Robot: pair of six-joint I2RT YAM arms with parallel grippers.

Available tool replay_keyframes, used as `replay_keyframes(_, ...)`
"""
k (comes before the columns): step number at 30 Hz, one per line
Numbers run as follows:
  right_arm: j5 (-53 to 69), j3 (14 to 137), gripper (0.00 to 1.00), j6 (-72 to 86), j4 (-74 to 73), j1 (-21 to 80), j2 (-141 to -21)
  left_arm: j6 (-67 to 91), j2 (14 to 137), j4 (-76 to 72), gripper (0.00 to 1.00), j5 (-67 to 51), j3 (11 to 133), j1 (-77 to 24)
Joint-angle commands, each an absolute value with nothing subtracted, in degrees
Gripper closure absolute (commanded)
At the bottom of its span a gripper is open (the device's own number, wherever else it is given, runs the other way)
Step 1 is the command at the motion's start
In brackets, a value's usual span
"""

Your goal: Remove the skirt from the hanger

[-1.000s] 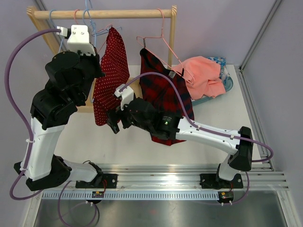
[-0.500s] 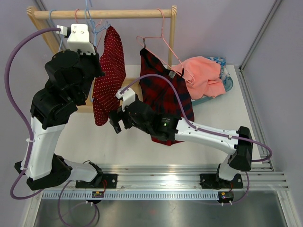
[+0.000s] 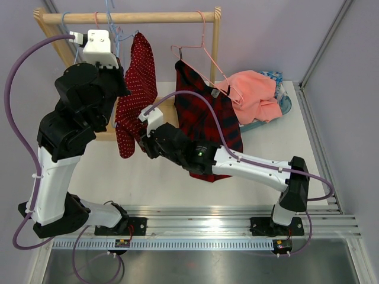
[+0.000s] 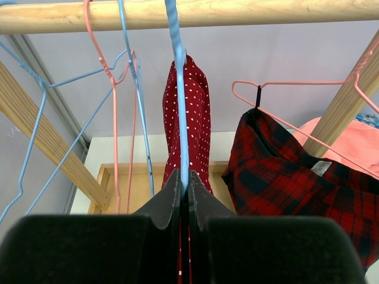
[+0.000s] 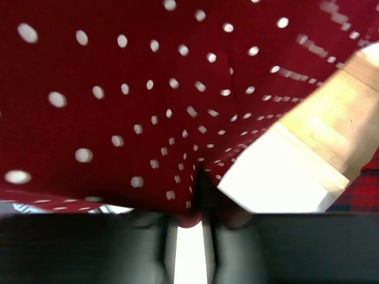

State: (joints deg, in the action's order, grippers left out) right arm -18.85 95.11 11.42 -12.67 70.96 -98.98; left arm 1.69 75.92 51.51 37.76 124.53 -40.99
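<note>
Left wrist view: my left fingers [image 4: 184, 192] are pressed together on the thin blue wire of the hanger [image 4: 179, 89], just under the wooden rail [image 4: 249, 13] it hooks over. The red, white-dotted skirt [image 4: 188, 112] hangs from that hanger straight ahead of them. My right fingers [image 5: 188, 231] sit low at the skirt's bottom edge, drawn close, with a fold of the hem dipping between them. That view is blurred, so I cannot tell whether they pinch it. To the right, a dark plaid garment [image 4: 284, 171] hangs from a pink hanger [image 4: 296, 84] on the same rail. Beyond it, a pink cloth [image 3: 254, 94] lies at the far side of the white bench [image 3: 154, 177].
</note>
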Motion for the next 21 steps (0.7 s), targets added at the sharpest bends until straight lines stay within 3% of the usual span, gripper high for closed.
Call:
replay_keyframes(1,-19.0,94.1,0.83,12.3,-9.7,71.6,-99.1,0.4,75.1,46.8,1.00,39.0,127.8,-41.3)
replay_keyframes(2,-19.0,91.6,0.92,12.9,-9.2,71.6,-98.7,0.4,75.1,46.8,1.00,39.1,128.0,-41.3)
replay_keyframes(4,-18.2,86.4,1.00,15.1,-7.6,71.6,-98.4,0.4,75.0,46.8,1.00,39.2,128.2,-41.3)
replay_keyframes(13,-14.2,64.2,1.00,27.0,1.8,72.6,-97.9,-2.7,74.8,46.0,1.00,40.7,129.6,-41.3)
replay_keyframes(21,-24.2,61.2,1.00,25.8,-4.8,76.3,-90.2,-1.8,74.0,46.3,1.00,40.8,127.7,-41.3)
